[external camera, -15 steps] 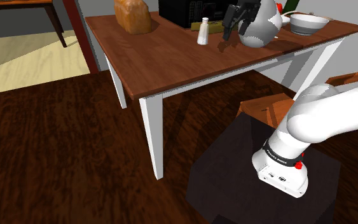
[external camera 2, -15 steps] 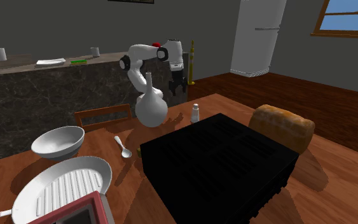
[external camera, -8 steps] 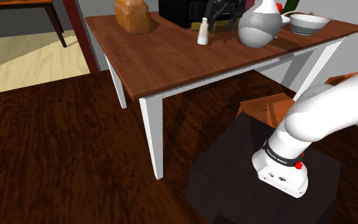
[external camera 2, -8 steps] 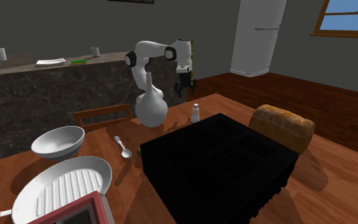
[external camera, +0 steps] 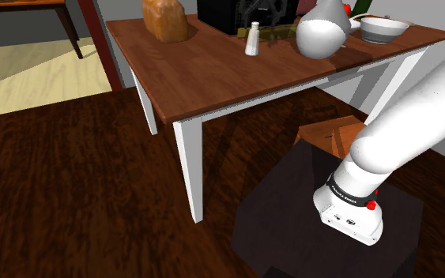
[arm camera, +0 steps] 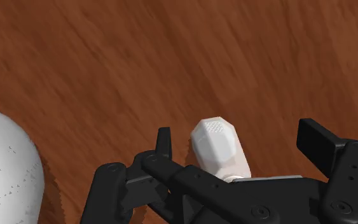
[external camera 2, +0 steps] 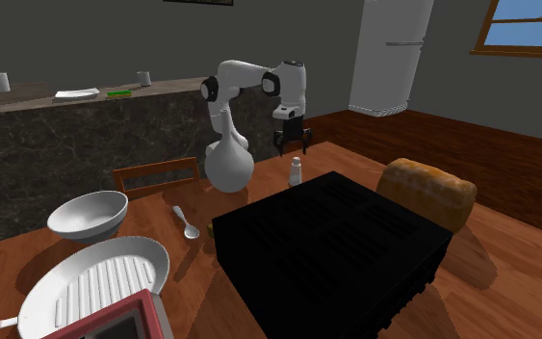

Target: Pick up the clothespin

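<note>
A slim olive-green thing, seemingly the clothespin (external camera: 282, 33), lies on the brown table (external camera: 213, 75) at the foot of a black box (external camera: 220, 14), between a white shaker (external camera: 252, 39) and a white vase (external camera: 322, 31). My black gripper (external camera 2: 292, 146) hangs open just above the shaker (external camera 2: 296, 171). In the wrist view the gripper (arm camera: 241, 143) has its fingers wide apart, and the shaker's top (arm camera: 217, 143) shows between them, untouched. The gripper (external camera: 258, 16) is dark against the box in the shoulder view.
A bread loaf (external camera: 165, 19) stands at the table's far corner, and a white bowl (external camera: 384, 29) beyond the vase. The second exterior view adds a spoon (external camera 2: 184, 221), a ridged white pan (external camera 2: 95, 284) and the large black box (external camera 2: 331, 246). A wooden chair (external camera: 335, 134) sits by my stand.
The gripper has swung from beside the vase toward the shoulder view's left and now hovers over the shaker. It stays open. Nothing on the table moved.
</note>
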Action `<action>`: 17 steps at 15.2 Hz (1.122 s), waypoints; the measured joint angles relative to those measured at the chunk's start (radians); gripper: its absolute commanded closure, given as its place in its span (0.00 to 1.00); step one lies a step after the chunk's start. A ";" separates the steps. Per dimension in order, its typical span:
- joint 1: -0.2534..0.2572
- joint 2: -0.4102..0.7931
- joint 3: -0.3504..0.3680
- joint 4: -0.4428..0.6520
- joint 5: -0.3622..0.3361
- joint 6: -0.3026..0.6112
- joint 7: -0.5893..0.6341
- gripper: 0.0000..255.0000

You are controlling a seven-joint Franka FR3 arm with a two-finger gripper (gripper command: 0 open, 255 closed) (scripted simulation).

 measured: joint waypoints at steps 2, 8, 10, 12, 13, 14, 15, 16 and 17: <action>-0.018 0.084 -0.011 0.080 0.011 -0.014 0.069 0.00; -0.080 0.334 -0.070 0.379 0.062 -0.117 0.250 0.00; -0.106 0.418 -0.093 0.479 0.086 -0.152 0.306 0.00; -0.131 0.486 -0.114 0.569 0.112 -0.191 0.367 0.00; -0.146 0.530 -0.125 0.619 0.127 -0.207 0.395 0.00; -0.162 0.572 -0.134 0.676 0.141 -0.230 0.421 0.00; -0.168 0.590 -0.138 0.691 0.148 -0.232 0.436 0.00; -0.172 0.596 -0.141 0.690 0.151 -0.228 0.442 0.00; -0.172 0.593 -0.142 0.671 0.151 -0.212 0.443 0.00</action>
